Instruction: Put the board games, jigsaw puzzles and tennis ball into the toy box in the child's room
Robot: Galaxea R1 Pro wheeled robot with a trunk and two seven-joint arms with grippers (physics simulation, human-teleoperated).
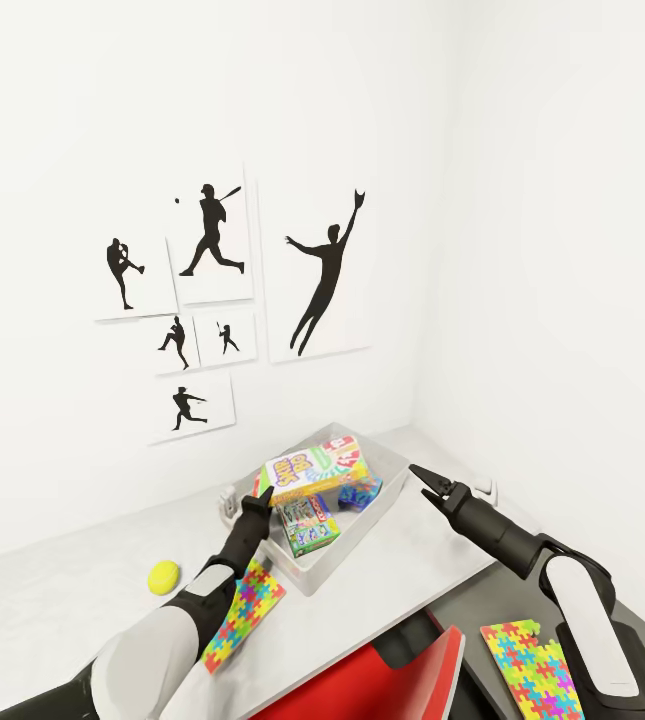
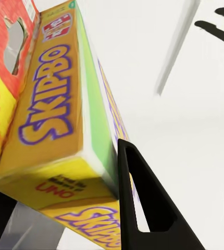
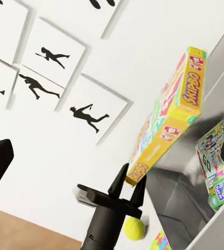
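My left gripper [image 1: 262,492] is shut on the corner of a yellow and green board game [image 1: 312,468], held tilted over the grey toy box [image 1: 362,535]. The left wrist view shows that game [image 2: 49,114] against one finger [image 2: 143,208]. A green-blue board game [image 1: 309,522] lies in the box with a blue one [image 1: 360,492] beside it. The tennis ball [image 1: 164,576] rests on the white table [image 1: 82,580]. One jigsaw puzzle [image 1: 245,615] lies by my left arm. The other puzzle [image 1: 522,665] is on the dark side desk. My right gripper [image 1: 428,484] hangs open right of the box, holding nothing.
A red chair [image 1: 362,680] stands in front of the table, between my arms. The wall behind carries baseball silhouette posters [image 1: 212,300]. The toy box sits in the corner where two white walls meet. A light handle of the toy box sits just behind my left gripper.
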